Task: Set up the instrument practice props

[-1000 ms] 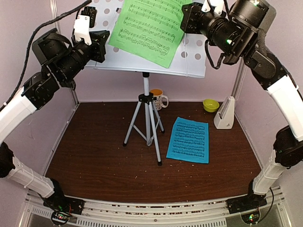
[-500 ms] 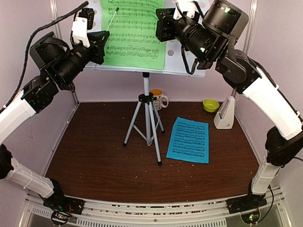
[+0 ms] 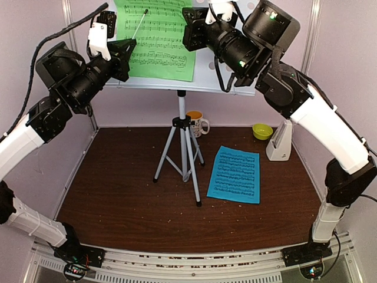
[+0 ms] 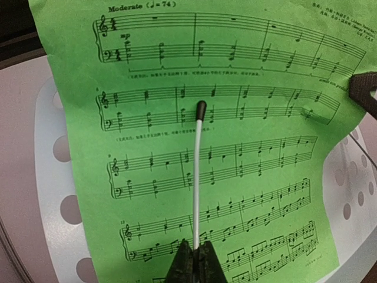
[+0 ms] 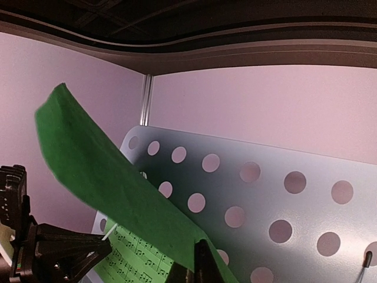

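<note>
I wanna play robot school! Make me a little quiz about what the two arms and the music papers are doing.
1. True or false: the blue music sheet lies flat on the table.
2. What does the right gripper pinch? A the green music sheet; B the blue music sheet; C nothing.
3. Fill in: the left gripper is shut on a thin white ___ with a black tip.
Key: 1 true; 2 A; 3 rod.

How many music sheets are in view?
2. The green sheet is up against the music stand, its edge pinched by the right gripper. The blue sheet lies flat on the table, right of the tripod. No others visible.
</note>
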{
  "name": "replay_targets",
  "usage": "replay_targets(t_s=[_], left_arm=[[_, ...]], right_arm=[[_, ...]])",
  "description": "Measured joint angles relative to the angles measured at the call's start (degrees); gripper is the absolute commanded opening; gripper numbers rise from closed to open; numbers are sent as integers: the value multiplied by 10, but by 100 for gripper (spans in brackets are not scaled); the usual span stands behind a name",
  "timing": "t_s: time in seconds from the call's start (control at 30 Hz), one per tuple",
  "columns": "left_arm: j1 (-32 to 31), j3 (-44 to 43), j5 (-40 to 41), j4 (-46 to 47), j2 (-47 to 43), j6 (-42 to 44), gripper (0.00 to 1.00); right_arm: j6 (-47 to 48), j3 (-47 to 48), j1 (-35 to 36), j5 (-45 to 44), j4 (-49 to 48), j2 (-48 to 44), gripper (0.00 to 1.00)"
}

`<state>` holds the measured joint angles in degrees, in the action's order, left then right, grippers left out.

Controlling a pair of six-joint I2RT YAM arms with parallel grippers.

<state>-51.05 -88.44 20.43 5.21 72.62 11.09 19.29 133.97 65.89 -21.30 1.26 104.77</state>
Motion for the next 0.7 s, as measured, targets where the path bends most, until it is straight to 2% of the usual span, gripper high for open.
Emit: replay_targets(t_s=[0.4,0.5,0.7], left_arm=[[0,26,-10,27,-15,5,0],[0,28,-12,30,-15,6,0],[0,28,-12,34,-15,7,0]], right_arm=[[-8,0,-5,37,-11,15,1],[-16,0,-13,45,-11,16,14],[-19,0,-19,48,-14,16,27]])
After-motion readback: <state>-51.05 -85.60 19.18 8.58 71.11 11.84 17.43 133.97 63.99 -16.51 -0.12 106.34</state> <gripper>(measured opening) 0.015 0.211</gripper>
